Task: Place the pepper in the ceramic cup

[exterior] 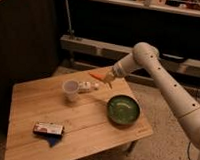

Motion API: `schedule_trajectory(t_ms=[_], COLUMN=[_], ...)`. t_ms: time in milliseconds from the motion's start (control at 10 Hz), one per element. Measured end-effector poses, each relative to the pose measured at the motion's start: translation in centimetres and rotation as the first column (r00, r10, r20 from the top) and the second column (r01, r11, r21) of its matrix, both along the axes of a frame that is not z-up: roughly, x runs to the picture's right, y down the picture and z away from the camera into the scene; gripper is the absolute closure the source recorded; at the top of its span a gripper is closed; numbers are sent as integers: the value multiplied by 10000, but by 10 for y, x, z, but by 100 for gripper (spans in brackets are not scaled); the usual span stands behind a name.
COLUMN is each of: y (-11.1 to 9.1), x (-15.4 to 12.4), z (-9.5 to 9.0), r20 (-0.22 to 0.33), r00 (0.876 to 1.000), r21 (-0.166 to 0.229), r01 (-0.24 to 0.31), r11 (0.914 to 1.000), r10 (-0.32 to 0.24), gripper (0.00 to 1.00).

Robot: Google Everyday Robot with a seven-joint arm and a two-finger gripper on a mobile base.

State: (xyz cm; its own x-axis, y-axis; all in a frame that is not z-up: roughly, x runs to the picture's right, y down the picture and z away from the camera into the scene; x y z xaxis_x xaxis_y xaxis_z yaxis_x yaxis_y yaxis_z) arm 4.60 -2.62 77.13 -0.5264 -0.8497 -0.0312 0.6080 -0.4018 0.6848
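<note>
Camera view, the only one: the gripper (109, 80) hangs over the far edge of the wooden table (86, 124), its jaws drawn fully together. The orange pepper (97, 75) projects from the jaw tips toward the left and appears to be pinched there by its thicker end, clear of the tabletop; the contact point itself is too small to confirm. The ceramic cup (70, 89) stands upright below and to the left of the jaws, near but not under them, mouth up and unobstructed. A small white bottle (88, 86) lies on its side between the cup and the jaws, just beneath the pepper's line. A green bowl (123, 109) sits below and slightly right of the jaws; a flat packet (48, 128) on a blue scrap lies well apart at the near left. Judgement: transfer is underway, release not yet made. Risks: the pepper looks about as long as the cup mouth is wide, so a near-horizontal release would likely leave it bridging the rim or rolling off; a low approach could strike the bottle or tip the light cup; an end-only pinch may let the pepper swing or slip.
</note>
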Motion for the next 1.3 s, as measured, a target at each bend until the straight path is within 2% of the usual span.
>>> schedule_trajectory(t_ms=[100,200,600,700,800,900,1000,1100,1200,1300], y=[0,0,-1,-3,-5,-6,-8,-13,-16,-18], x=[2,2,0,-2,-13,-17,-18,-19,-24,-26], z=[1,1,1,4,9,10,12,10,9,8], r20=[134,349,390,233,-140,-430,-843,-1271,-1557,-1755], r00=[9996,9990,9990,9993,9961,9878,9663,9286,9004,8797], r21=[0,38,40,-172,-820,-1332,-2021,-2756,-3232,-3530], r01=[-265,-288,-234,-295,-883,-1544,-2557,-3706,-4351,-4753], r11=[9997,9996,9997,9994,9927,9790,9454,8870,8404,8059], r10=[265,286,232,299,874,1499,2433,3486,4063,4419], gripper=[100,100,100,100,100,100,100,100,100,100])
